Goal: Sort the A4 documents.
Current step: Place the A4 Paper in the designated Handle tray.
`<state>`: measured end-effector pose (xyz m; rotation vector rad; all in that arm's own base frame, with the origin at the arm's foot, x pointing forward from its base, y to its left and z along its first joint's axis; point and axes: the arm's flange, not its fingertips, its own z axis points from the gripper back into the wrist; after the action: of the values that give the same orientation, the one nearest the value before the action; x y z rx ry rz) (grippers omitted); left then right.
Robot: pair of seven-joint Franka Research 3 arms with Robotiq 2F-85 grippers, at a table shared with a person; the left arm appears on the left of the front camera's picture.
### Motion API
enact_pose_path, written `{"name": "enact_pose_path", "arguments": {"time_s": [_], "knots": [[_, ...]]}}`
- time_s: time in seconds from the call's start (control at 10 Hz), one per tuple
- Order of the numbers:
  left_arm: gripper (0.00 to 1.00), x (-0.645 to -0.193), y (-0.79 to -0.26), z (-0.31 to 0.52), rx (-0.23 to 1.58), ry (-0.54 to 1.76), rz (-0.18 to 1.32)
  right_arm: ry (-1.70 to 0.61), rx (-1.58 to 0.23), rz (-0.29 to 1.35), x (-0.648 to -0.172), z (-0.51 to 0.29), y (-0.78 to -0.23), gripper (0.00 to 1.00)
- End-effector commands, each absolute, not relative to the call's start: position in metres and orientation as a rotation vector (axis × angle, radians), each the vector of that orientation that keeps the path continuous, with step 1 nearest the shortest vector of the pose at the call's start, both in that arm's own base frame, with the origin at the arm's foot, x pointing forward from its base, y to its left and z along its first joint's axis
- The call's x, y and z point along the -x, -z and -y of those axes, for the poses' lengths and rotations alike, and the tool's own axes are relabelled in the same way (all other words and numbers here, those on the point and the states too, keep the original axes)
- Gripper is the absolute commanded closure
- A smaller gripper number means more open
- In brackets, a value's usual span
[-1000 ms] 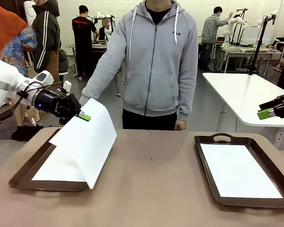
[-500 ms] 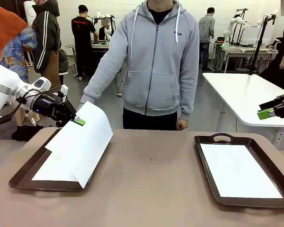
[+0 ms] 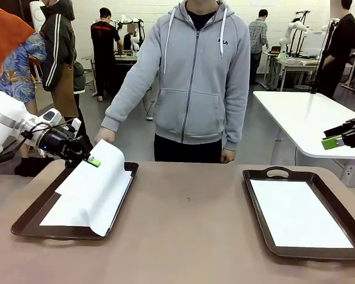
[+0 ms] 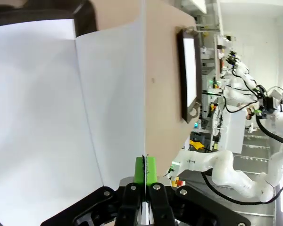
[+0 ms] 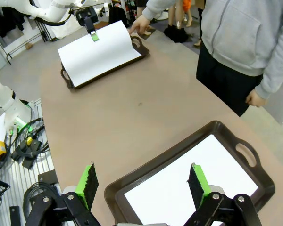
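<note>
Front view: left gripper jaws pinch a paper sheet; right gripper jaws wide.

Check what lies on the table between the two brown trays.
Nothing lies there. In the front view, bare brown tabletop runs from the left tray to the right tray; the right wrist view shows the same.

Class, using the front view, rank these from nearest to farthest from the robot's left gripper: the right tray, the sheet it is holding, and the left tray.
From the left gripper:
1. The held sheet, pinched at its edge, far left.
2. The left tray, just beneath the sheet.
3. The right tray, across the table on the right.
</note>
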<state>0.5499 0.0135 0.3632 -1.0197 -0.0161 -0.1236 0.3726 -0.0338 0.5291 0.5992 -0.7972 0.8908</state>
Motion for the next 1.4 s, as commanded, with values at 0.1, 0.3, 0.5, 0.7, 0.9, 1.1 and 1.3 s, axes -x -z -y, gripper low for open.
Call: {"name": "enact_pose_path", "arguments": {"time_s": [0.1, 0.3, 0.5, 0.7, 0.9, 1.1, 1.3], "knots": [[0.99, -0.561, -0.377, -0.017, 0.833, 0.098, -0.047, -0.893, -0.604, 0.797, -0.373, 0.033, -0.529, 0.0], [0.99, -0.57, -0.376, -0.015, 0.698, 0.056, -0.084, -0.893, -0.604, 0.797, -0.373, 0.033, -0.529, 0.0], [0.99, -0.571, -0.378, -0.017, 0.58, 0.012, -0.074, -0.893, -0.604, 0.797, -0.373, 0.033, -0.529, 0.0], [0.99, -0.573, -0.37, -0.012, 0.486, 0.002, -0.077, -0.893, -0.604, 0.797, -0.373, 0.033, -0.529, 0.0], [0.99, -0.574, -0.364, -0.009, 0.457, 0.005, -0.053, -0.893, -0.604, 0.797, -0.373, 0.033, -0.529, 0.0], [0.99, -0.575, -0.353, -0.006, 0.44, -0.004, -0.032, -0.893, -0.604, 0.797, -0.373, 0.033, -0.529, 0.0], [0.99, -0.577, -0.346, -0.011, 0.403, -0.04, -0.017, -0.893, -0.604, 0.797, -0.373, 0.033, -0.529, 0.0]]}}
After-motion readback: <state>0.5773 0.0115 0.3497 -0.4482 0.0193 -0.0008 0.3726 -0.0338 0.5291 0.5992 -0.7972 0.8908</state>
